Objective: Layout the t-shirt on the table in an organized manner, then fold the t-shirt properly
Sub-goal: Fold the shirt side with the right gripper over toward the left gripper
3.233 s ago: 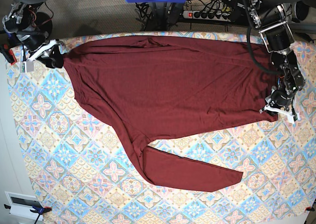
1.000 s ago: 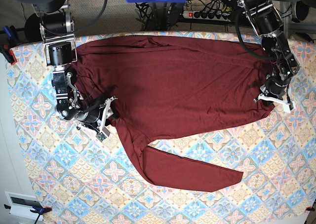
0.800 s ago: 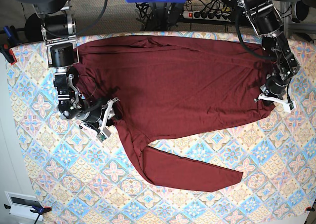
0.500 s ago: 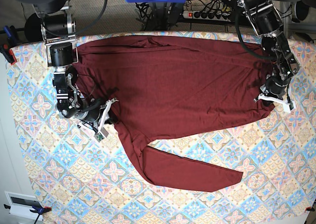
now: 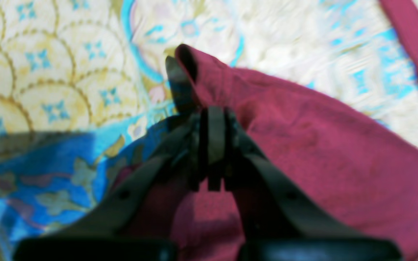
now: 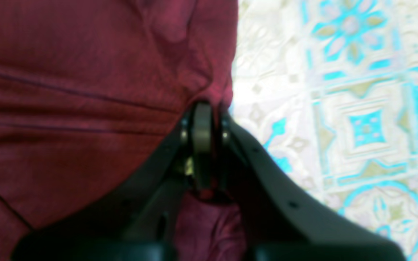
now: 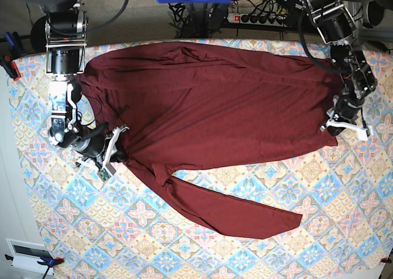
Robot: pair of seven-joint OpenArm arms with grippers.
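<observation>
Right gripper [image 7: 113,149]: black angled fingers, pinched tight on a bunched edge of the t-shirt [image 7: 215,107] at the base view's left side, low over the table [image 7: 258,254]. In its wrist view the gripper [image 6: 203,119] bites the fabric border where maroon meets the pale tiles; fine creases run across the cloth beside it.

Left gripper [image 7: 347,124]: white-tipped, at the base view's right, clamped on the garment's far edge. In its wrist view the gripper [image 5: 210,119] holds a raised, rounded fold of the t-shirt [image 5: 321,145], the fold standing up as a small open loop above the fingertips.

T-shirt: thin, soft, plain dark maroon jersey, matte, no print. Spread broad and mostly flat across the upper half of the table, stretched between the two grippers, with shallow wrinkles near the top edge. One long sleeve trails diagonally toward the lower right, lying flat and tapering to a blunt end.

Table: covered in quilted-looking cloth, pastel blue, pink and cream diamonds with floral medallions.
</observation>
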